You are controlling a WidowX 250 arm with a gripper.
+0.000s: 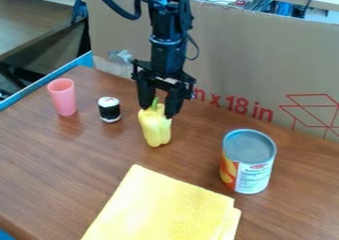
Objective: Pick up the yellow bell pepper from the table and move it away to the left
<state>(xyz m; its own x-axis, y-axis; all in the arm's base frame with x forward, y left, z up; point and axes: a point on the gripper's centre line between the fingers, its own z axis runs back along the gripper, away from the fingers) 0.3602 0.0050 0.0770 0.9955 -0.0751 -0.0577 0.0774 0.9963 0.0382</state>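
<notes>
Pincer (pixel 158 110), black, hard-surfaced: points downward, open around the pepper's top. Yellow pepper (pixel 156 130): smooth, glossy, lobed, green-stemmed, roughly upright, directly beneath the pincer. Small cylinder (pixel 109 110): dark-sided, pale-topped, near the pincer at image left. Pink cup (pixel 63 100): smooth, tapered, open-mouthed, farther out on that same side, beyond the cylinder. Can (pixel 248 164): metal, round, ridged lid, paper label; image right of the pincer and nearer the camera. Yellow cloth (pixel 159 204): soft, folded, flat, finely textured; well apart from the pincer, toward the camera. Worktop (pixel 86 154): brown wood grain, slight sheen, blue edging. Cardboard panel (pixel 232 60): matte, red-printed, standing behind the pincer. Room: further tables and cables behind the panel.
</notes>
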